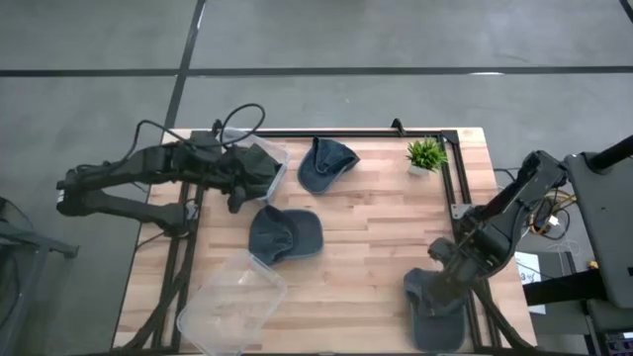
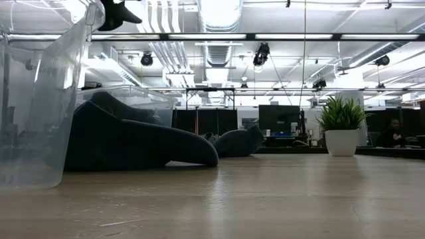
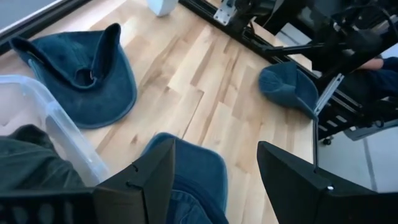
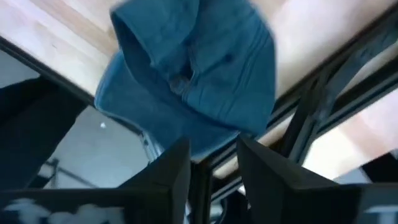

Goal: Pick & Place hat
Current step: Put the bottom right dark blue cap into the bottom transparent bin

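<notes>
On the wooden tabletop (image 1: pixel 366 237) we see three blue hats. Our right claw (image 1: pixel 442 280) hovers over the corner hat (image 1: pixel 433 302), fingers narrowly parted and holding nothing; our left claw (image 3: pixel 217 180) stands wide above the middle hat (image 1: pixel 285 234).

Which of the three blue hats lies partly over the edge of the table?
The hat at the near right corner, under the right end effector. It overhangs the table's edge; the other two hats lie fully on the wood.

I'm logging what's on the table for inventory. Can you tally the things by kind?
Blue hats: 3 (one near the plant, one mid-table, one at the right edge)
Clear plastic bins: 2 (far, near)
Potted plant: 1
Total: 6
</notes>
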Robot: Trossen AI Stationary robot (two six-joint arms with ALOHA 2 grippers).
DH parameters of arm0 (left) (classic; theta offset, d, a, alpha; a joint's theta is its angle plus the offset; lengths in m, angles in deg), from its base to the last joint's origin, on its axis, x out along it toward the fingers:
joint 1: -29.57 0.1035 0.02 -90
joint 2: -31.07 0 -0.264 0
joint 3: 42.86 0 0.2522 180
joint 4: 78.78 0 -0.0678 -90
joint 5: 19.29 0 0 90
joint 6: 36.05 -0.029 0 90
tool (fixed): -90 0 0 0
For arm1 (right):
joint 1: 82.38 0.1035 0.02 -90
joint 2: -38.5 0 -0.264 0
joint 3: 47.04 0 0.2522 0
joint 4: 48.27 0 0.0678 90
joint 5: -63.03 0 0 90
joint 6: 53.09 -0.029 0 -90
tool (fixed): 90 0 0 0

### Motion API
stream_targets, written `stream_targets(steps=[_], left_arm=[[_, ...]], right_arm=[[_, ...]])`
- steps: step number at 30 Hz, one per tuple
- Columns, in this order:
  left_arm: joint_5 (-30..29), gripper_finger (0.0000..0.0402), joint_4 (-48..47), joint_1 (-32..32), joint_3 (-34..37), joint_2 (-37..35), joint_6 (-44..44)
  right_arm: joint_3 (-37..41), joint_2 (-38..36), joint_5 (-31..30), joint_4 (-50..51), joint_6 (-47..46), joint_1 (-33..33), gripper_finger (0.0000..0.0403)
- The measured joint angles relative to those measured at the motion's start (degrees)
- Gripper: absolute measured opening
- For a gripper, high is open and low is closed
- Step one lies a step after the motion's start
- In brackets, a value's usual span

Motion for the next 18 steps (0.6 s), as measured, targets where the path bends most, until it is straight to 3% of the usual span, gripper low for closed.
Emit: stream_targets(steps=[7,14,18], left_arm=[[0.0,0.022,1.84,-0.35,1.39,0.0,0.93],[-0.51,0.022,1.96,-0.34,1.39,0.01,0.93],[-0.7,0.022,1.92,-0.33,1.39,0.09,0.93]], right_arm=[[7.32,0.04,3.58,-14.84,-9.13,2.86,0.02],[13.05,0.07,4.61,-22.35,-18.78,5.21,0.0224],[13.45,0.07,-0.58,-23.32,-16.36,5.15,0.0226]])
